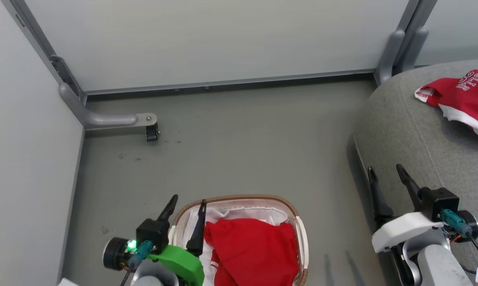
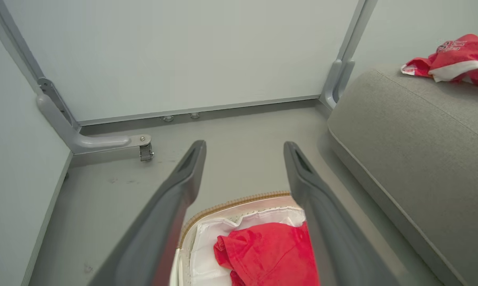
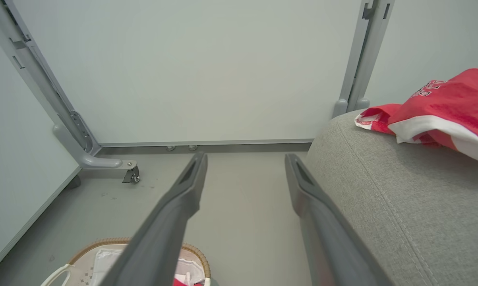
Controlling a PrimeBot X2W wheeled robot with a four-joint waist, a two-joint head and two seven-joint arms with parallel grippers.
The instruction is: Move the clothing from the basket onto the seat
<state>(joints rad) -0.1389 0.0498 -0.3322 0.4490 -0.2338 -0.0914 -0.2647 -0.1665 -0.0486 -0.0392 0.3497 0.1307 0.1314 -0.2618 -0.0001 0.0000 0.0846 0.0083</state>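
Red clothing (image 1: pixel 254 246) in basket (image 1: pixel 239 197) w/ white liner (image 1: pixel 258 214)

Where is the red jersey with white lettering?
In the head view, the red jersey with white lettering lies at the upper right, on the large grey fabric sofa.

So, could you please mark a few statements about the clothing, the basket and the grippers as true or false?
1. A red jersey lies on the sofa. True.
2. The basket is empty. False: a red garment lies in it.
3. The left gripper and right gripper are open, holding nothing. True.
4. The basket stands on the sofa. False: it stands on the floor, beside the sofa.
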